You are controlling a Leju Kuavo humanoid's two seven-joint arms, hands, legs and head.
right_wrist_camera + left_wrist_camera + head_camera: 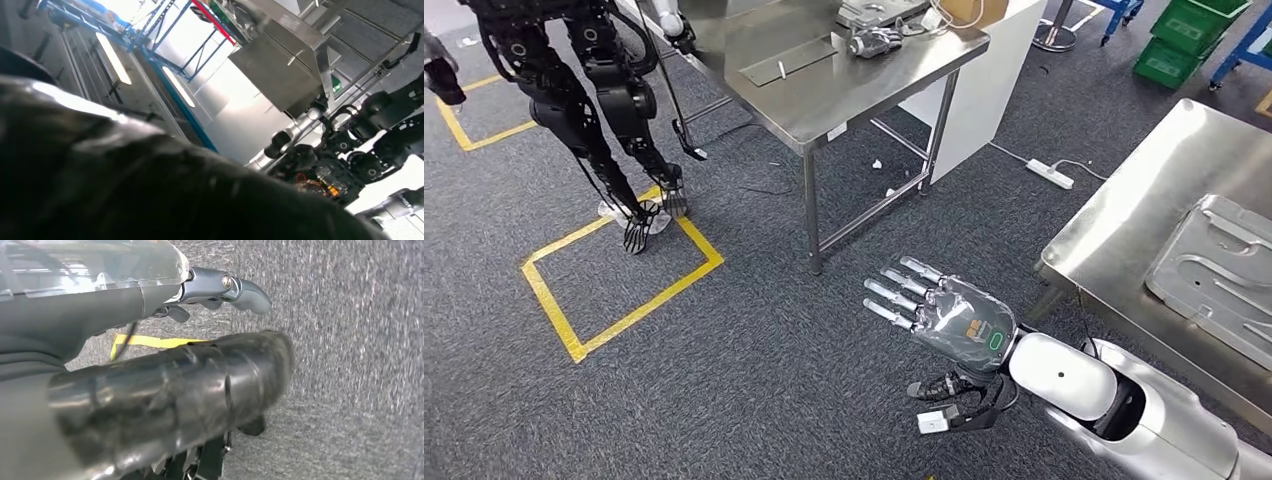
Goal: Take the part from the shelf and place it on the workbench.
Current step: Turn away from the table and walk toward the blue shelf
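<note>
One part down on the workbench, both hands idle

One pressed metal part [1214, 270] lies flat on the steel workbench [1114, 230], close to its near edge. The right hand [944, 315] hangs over the carpet just beside that bench's corner, fingers spread and holding nothing. In the left wrist view the left hand [165, 385] is also over carpet; its grip cannot be told, though no part shows in it. Judging by this, placement looks done, with only withdrawal left.

Part [1216, 272] and workbench [1124, 230] cut off at the edge; blurred right robot hand [125, 180] close up.
</note>
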